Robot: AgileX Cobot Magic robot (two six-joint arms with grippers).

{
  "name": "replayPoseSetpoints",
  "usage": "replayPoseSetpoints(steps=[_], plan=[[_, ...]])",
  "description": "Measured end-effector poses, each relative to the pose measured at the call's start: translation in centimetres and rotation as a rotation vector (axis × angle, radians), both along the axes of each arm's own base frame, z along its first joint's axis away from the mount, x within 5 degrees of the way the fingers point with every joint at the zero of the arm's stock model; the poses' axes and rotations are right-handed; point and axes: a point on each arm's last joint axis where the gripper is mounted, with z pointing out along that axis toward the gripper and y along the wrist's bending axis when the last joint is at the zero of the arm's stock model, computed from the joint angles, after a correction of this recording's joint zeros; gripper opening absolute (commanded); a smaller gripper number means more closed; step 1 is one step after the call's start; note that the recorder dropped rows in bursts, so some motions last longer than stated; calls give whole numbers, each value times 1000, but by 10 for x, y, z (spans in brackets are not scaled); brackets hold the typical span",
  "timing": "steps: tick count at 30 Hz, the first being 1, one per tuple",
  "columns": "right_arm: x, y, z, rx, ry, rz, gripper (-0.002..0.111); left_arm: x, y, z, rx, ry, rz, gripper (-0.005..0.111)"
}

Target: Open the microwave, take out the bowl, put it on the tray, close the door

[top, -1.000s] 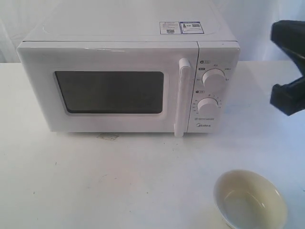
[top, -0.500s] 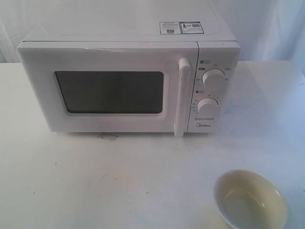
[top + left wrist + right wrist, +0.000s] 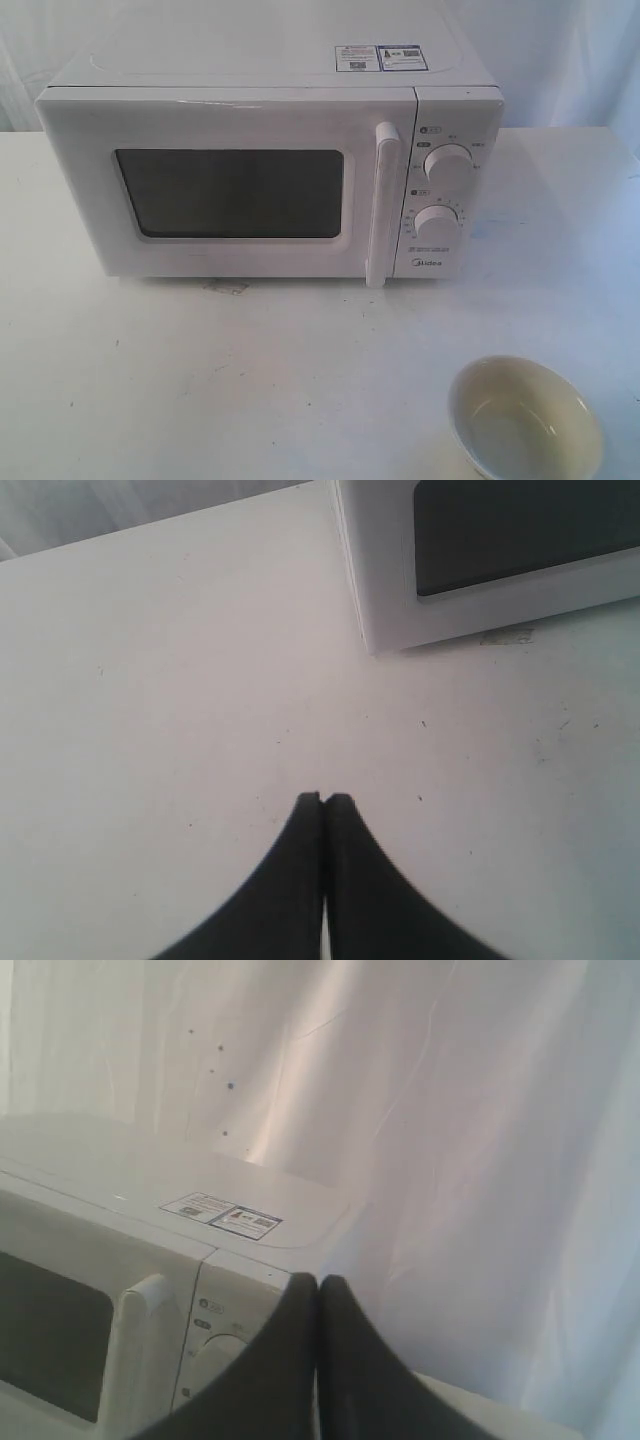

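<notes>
White tabletop fills the foreground, and the bowl stands on it at the near right, outside the microwave; no tray shows. Both grippers are pinched together and empty: the left gripper over bare table by the microwave's corner, the right gripper raised near its knobs. Farther back, the door is closed. A low pass by the right arm could clip the bowl and send it sliding.

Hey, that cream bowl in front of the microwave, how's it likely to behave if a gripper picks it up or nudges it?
The bowl looks like glossy ceramic: probably rigid, somewhat slippery, and apt to chip if dropped. It sits upright and wide on the table, so a nudge would likely slide it rather than tip it.
</notes>
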Motion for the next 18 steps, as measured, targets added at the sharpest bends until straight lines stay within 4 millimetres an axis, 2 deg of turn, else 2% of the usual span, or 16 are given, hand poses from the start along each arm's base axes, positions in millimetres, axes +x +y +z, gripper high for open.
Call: replayPoseSetpoints(steps=[4,8,18], plan=[[0,0,2,123,3,20,0,0,0,0,0,0,0,0],[0,-2,-5,65,-11,-11,0,0,0,0,0,0,0,0],[-14,-6,-33,64,-16,-24,0,0,0,0,0,0,0,0]])
